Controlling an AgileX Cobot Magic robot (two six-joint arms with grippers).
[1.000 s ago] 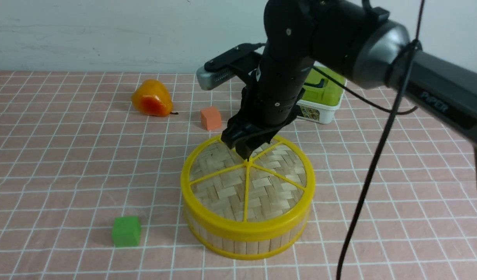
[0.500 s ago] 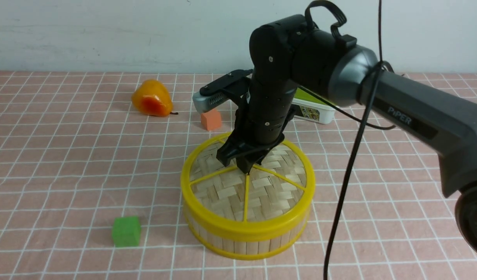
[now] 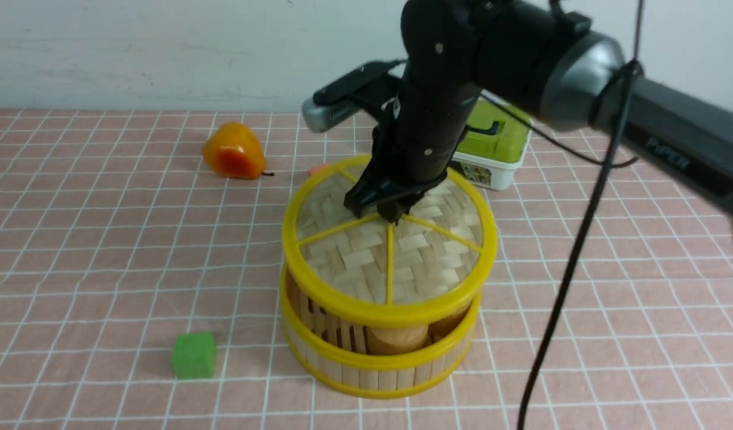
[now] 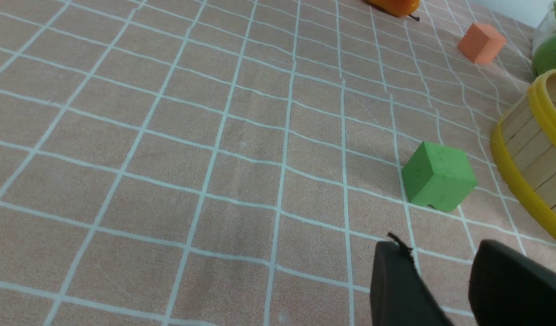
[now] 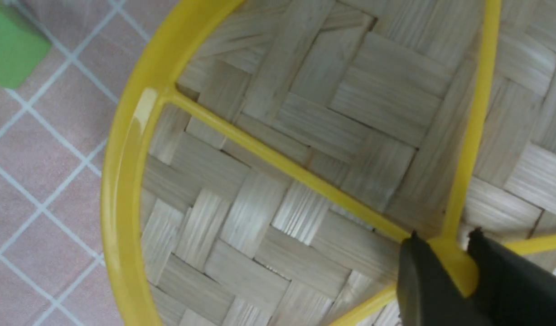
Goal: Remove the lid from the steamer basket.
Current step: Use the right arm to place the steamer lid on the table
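Note:
The lid [image 3: 366, 257], woven pale bamboo with a yellow rim and spokes, hangs level a little above the steamer basket [image 3: 375, 364]. My right gripper [image 3: 390, 218] is shut on the lid's yellow centre knob; in the right wrist view the gripper [image 5: 445, 242] has the knob [image 5: 454, 265] between its fingers. The basket stands on the cloth, and tan round items [image 3: 399, 340] show inside through the gap. Its wall [image 4: 531, 149] also shows in the left wrist view. My left gripper [image 4: 438, 253] hovers low over the cloth near the green cube, open and empty.
A green cube [image 3: 194, 355] lies left of the basket. An orange pear-like fruit [image 3: 232, 151] lies at the back left. An orange cube [image 4: 481, 42] sits behind the lid. A white box with a green lid [image 3: 497, 146] stands behind the right arm.
My right gripper has risen with the lid. The lid sat on the basket before; now a gap shows between them, and the basket's contents are visible.

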